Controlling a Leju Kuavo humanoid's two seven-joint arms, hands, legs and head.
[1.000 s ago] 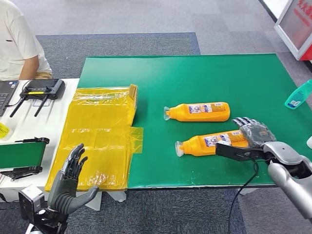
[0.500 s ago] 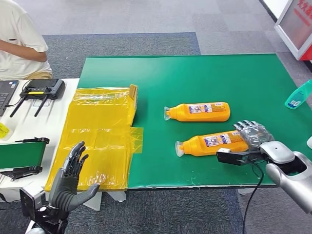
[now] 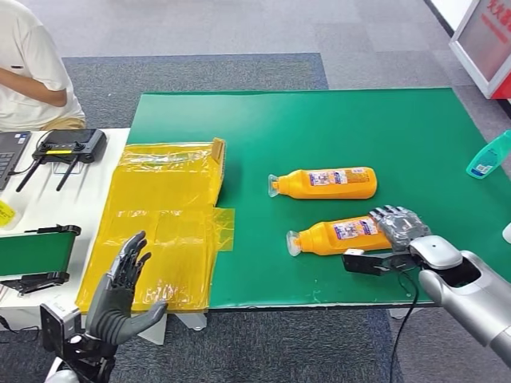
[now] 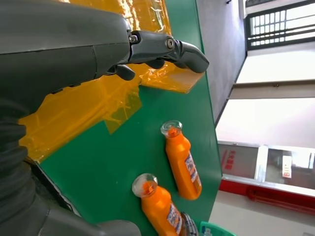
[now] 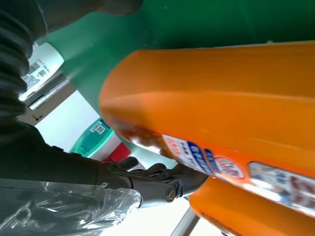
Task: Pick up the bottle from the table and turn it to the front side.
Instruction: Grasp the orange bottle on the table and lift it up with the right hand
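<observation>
bottle labels (image 3: 348,230) blurred, no text readable

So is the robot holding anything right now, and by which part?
The right hand is still open at the base end of the nearer orange bottle, which lies on the table. The left hand holds nothing.

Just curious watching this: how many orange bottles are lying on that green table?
2. The far orange bottle lies mid-table; the near orange bottle lies closer to the front edge, its base at the right hand.

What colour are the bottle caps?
Clear caps over orange necks on both bottles; left wrist view shows it best.
</observation>
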